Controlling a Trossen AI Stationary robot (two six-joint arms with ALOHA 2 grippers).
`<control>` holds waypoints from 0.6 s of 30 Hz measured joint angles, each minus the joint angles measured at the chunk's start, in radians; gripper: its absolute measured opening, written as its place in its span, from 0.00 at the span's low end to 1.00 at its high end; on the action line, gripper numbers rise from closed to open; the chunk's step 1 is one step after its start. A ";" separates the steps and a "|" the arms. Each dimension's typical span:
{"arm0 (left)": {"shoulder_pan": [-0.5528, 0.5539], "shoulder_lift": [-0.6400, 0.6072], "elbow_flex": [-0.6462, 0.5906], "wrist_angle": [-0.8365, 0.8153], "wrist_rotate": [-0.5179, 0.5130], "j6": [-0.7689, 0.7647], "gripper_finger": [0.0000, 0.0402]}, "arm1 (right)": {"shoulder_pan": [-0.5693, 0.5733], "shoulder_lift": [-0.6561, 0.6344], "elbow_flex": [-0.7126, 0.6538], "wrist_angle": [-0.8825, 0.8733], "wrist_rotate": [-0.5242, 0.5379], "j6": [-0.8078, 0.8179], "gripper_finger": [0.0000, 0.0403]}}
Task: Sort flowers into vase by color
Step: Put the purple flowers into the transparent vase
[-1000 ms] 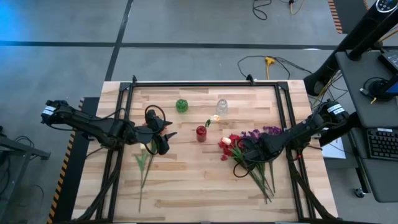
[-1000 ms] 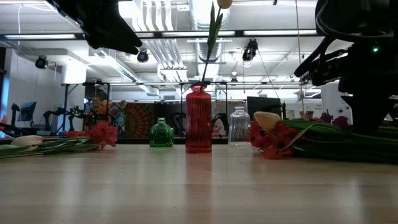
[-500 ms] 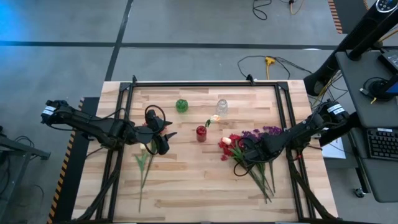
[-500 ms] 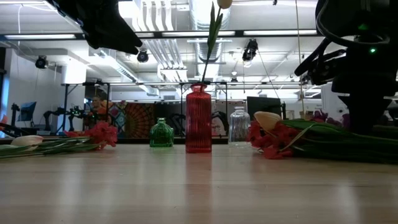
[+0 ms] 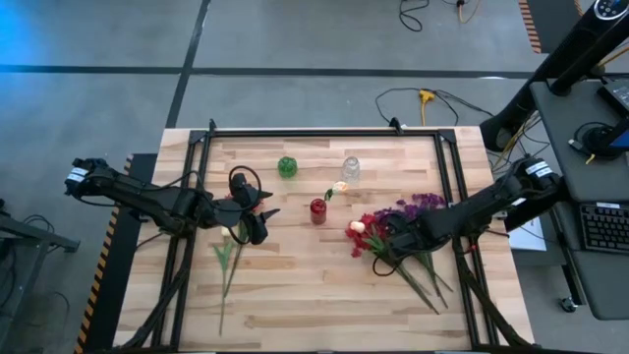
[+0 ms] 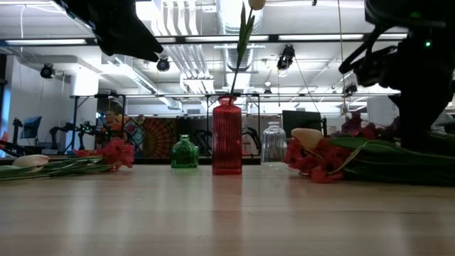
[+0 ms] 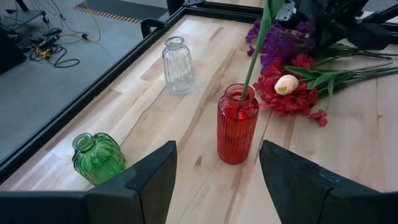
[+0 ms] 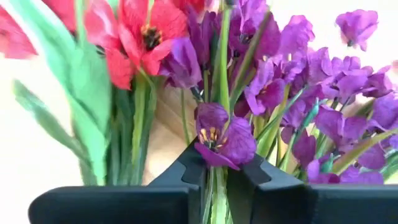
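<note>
Right pincer (image 8: 214, 186) closed on purple flower (image 8: 219, 137).

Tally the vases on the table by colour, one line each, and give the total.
Green vase: 1
Red vase: 1
Clear vase: 1
Total: 3
</note>
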 joint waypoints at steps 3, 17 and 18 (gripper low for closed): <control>0.000 0.000 0.000 0.003 0.000 0.000 0.53 | 0.000 -0.046 0.000 0.000 0.001 0.013 0.07; 0.000 0.000 0.000 0.007 -0.001 0.000 0.53 | 0.003 -0.243 0.000 0.000 0.045 0.031 0.07; 0.000 0.000 0.000 0.007 -0.001 0.000 0.53 | 0.003 -0.256 0.000 -0.001 0.055 0.026 0.07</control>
